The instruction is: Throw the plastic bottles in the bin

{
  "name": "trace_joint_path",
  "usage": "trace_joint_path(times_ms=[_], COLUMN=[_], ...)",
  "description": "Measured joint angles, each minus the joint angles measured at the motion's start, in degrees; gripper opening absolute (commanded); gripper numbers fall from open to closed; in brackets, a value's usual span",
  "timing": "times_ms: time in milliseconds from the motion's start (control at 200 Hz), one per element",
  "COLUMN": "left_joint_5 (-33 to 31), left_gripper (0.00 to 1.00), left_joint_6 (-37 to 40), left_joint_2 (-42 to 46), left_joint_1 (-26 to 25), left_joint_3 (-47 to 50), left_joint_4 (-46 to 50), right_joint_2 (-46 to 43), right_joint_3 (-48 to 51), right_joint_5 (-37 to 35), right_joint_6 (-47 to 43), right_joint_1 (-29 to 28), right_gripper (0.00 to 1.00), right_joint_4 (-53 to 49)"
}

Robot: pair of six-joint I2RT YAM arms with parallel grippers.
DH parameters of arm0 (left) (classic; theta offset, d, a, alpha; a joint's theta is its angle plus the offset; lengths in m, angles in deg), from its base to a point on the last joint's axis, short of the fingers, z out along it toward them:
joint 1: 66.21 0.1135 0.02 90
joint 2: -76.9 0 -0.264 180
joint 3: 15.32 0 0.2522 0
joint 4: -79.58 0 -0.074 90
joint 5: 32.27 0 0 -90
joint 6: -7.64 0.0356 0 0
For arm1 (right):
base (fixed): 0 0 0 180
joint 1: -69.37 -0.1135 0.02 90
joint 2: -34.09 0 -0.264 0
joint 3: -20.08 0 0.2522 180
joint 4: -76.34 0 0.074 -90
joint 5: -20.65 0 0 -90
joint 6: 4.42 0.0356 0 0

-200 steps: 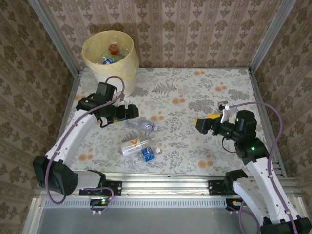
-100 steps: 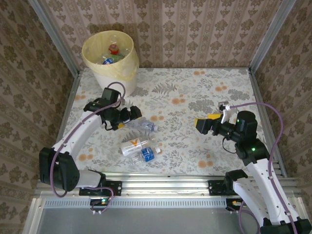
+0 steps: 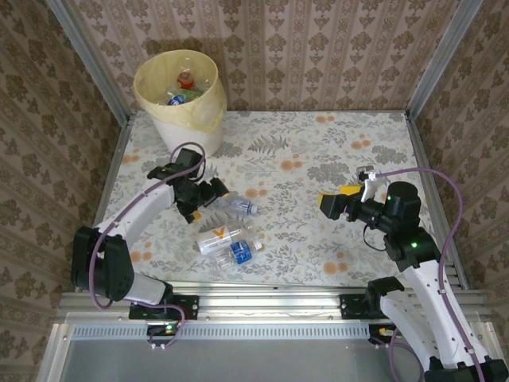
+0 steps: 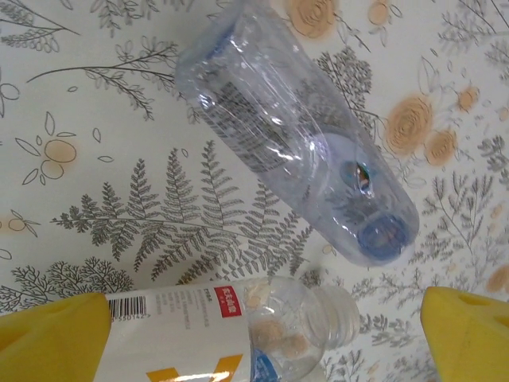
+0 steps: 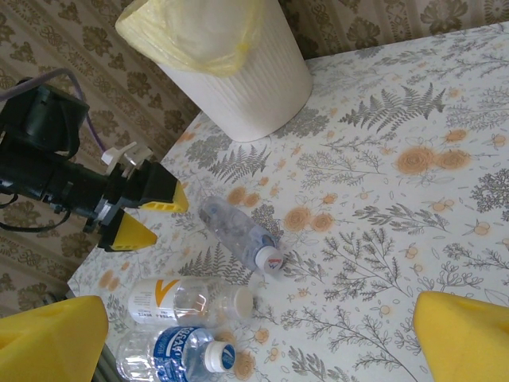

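Three plastic bottles lie on the flowered table (image 3: 318, 151): a clear one (image 3: 233, 206) (image 4: 294, 151) (image 5: 238, 231), a white-labelled one with an orange mark (image 3: 219, 237) (image 4: 199, 322) (image 5: 187, 301), and a blue-labelled one (image 3: 242, 251) (image 5: 171, 350). My left gripper (image 3: 210, 201) (image 5: 139, 215) (image 4: 258, 338) hangs open just left of the clear bottle's base, above the white-labelled one, holding nothing. The pale-yellow bin (image 3: 179, 91) (image 5: 231, 64) stands at the far left corner with bottles (image 3: 184, 78) inside. My right gripper (image 3: 332, 203) (image 5: 258, 338) is open and empty at mid-right.
Patterned walls and metal frame posts close in the table on three sides. The arm bases and a metal rail (image 3: 262, 298) run along the near edge. Bare tabletop lies between the bottles and my right gripper.
My left gripper has moved straight down to the clear bottle's left end, its jaws spreading slightly wider. The right arm and the bottles have stayed still.
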Motion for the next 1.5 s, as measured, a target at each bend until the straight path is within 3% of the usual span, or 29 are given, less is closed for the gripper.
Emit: trace_joint_path(times_ms=[430,885,1500], left_joint_5=[-0.44,-1.46,-2.16], left_gripper=[0.98,0.96,0.77], left_joint_6=[-8.5,-9.6,-8.46], left_joint_2=[-8.24,-14.29,-21.7], left_joint_1=[-1.18,-1.18,-1.18], left_joint_3=[-0.48,-4.59,-9.62], left_joint_4=[-2.82,-4.46,-5.57], right_joint_2=[-1.27,-1.64,-1.64], right_joint_3=[0.0,0.02,0.02], right_joint_5=[0.0,0.0,0.0], right_joint_6=[0.2,0.22,0.2], right_joint_1=[0.0,0.02,0.0], right_gripper=[1.0,1.0,1.0], right_joint_4=[-0.02,0.0,0.0])
